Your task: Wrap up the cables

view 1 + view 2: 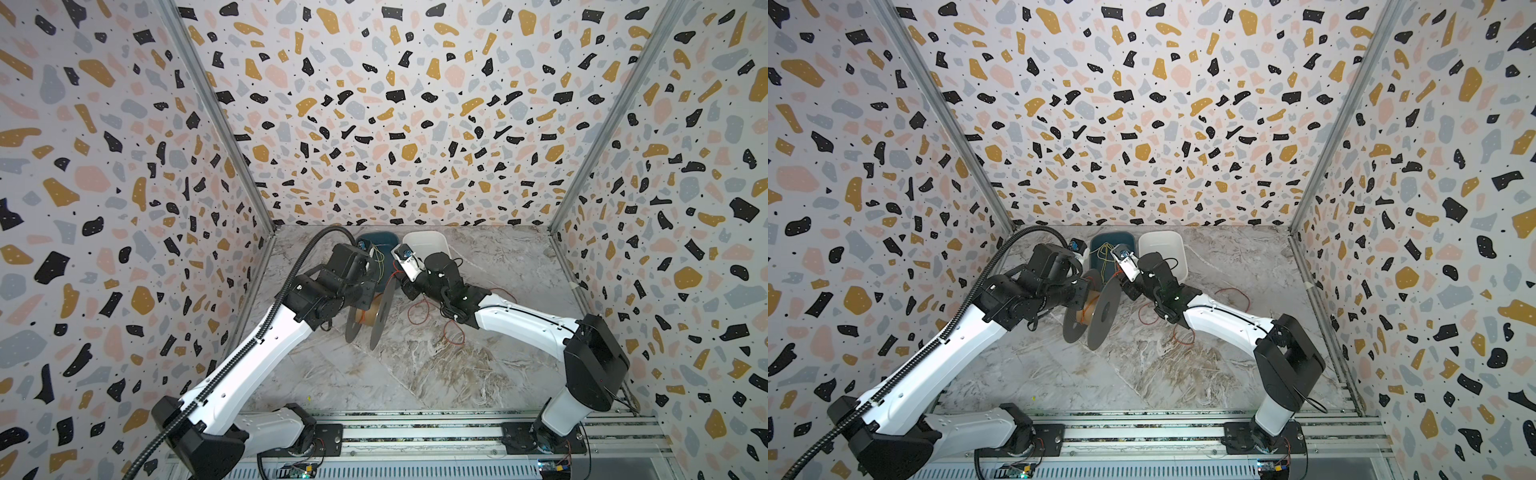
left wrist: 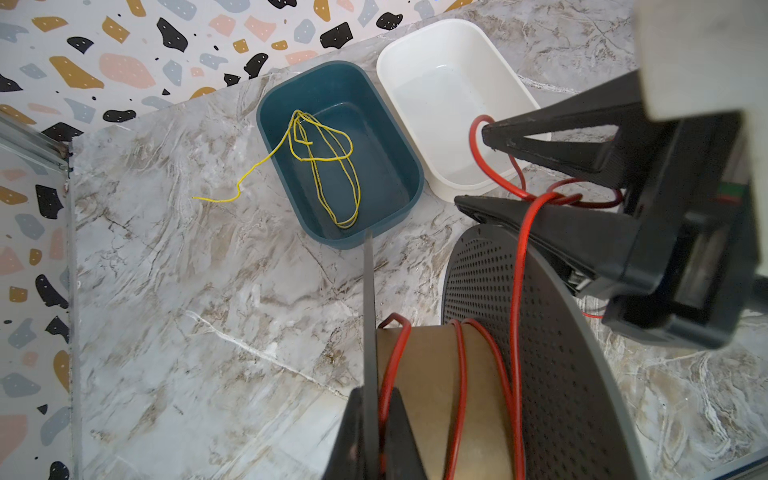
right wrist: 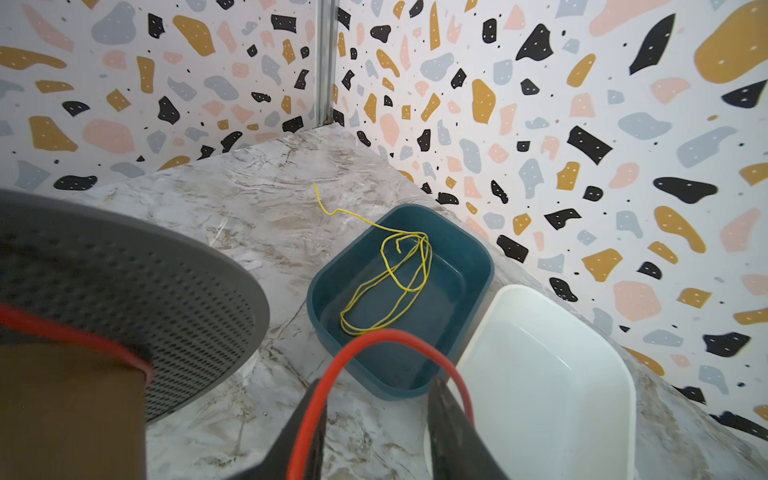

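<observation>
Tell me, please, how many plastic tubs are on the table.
2. The teal tub, holding yellow wire, and the white tub stand side by side at the table's far end. None seems hidden.

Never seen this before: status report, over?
Left gripper shut on spool rim. Right gripper open, red cable looped over it. Few turns wound. Yellow wire in blue tub, apart.

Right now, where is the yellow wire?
The yellow wire lies coiled in the blue tub at the back, left of the white tub in a top view; one end trails onto the table.
</observation>
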Controlling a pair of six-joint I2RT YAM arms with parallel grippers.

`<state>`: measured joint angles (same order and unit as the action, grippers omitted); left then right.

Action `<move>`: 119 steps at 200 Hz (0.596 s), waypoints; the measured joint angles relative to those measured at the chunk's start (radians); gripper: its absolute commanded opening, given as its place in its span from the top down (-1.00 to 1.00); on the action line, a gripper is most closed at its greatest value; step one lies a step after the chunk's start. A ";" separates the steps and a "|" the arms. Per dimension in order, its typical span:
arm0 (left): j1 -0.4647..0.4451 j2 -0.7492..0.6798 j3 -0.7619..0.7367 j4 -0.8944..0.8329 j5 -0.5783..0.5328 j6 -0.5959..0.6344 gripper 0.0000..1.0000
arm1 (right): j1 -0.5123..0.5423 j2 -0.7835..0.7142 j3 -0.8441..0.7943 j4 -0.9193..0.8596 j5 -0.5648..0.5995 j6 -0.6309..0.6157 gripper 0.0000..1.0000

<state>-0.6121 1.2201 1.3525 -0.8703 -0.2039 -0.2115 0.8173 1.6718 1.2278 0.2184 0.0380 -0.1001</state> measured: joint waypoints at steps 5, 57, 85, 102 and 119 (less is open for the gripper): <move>0.000 -0.001 0.000 0.000 0.000 0.001 1.00 | -0.006 0.008 0.011 -0.010 -0.012 0.005 0.10; 0.000 -0.010 0.000 0.001 0.032 -0.002 1.00 | -0.112 0.060 0.020 -0.065 -0.191 0.093 -0.11; 0.000 -0.010 0.005 -0.006 0.049 -0.002 1.00 | -0.169 0.051 -0.051 -0.062 -0.290 0.132 -0.18; 0.002 -0.010 0.017 -0.030 0.057 -0.001 1.00 | -0.195 0.034 -0.108 -0.063 -0.352 0.146 -0.25; 0.016 -0.008 0.033 -0.043 0.073 -0.002 1.00 | -0.214 0.000 -0.167 -0.070 -0.404 0.150 -0.28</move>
<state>-0.5957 1.2125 1.3857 -0.9134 -0.1307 -0.2131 0.6029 1.6722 1.0603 0.1482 -0.3656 0.0498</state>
